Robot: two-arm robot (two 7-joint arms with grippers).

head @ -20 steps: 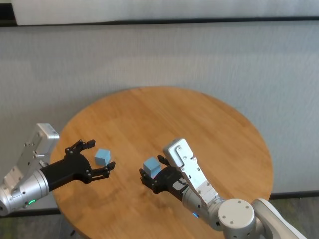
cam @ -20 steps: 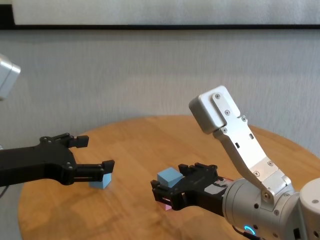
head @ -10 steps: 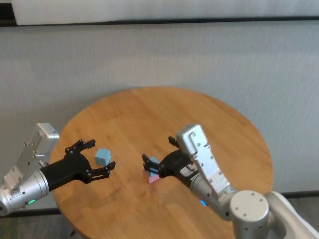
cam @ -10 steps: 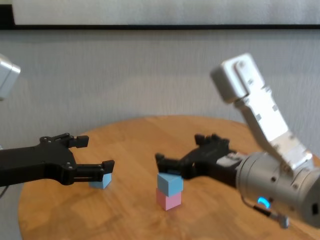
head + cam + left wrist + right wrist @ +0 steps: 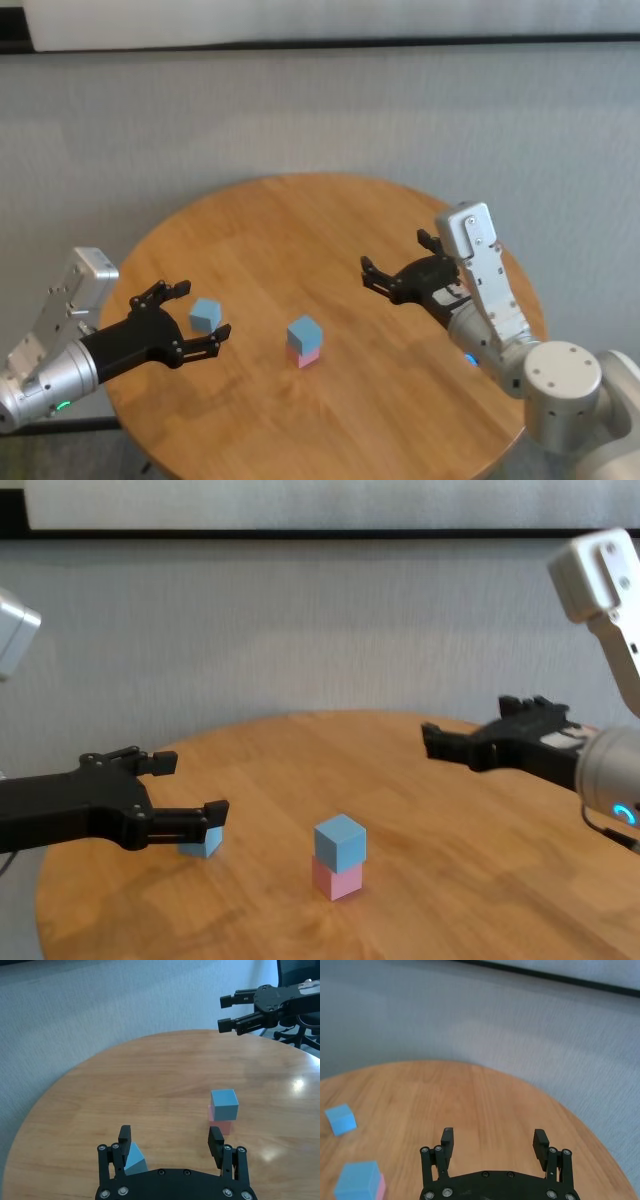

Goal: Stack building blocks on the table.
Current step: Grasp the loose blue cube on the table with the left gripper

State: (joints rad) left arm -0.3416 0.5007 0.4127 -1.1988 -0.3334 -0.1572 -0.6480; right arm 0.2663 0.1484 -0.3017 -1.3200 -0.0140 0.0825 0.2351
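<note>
Three cubes: small matte building blocks, all on the round honey-brown wood-plank table [image 5: 330,220].
Stack: light blue cube [image 5: 304,331] sitting squarely atop pale pink cube [image 5: 309,356], near the table's middle, slightly twisted against it.
Loose block: second light blue cube [image 5: 205,314] on the robot's left side of the tabletop, well apart from the stack.
Left gripper [image 5: 193,312]: black fingers spread apart, held higher than the loose blue cube, not touching it.
Right gripper [image 5: 399,263]: fingers spread wide, holding nothing, raised over the table's right side, clear of the stack.
Room: pale grey textured wall behind; dark horizontal strip above.
</note>
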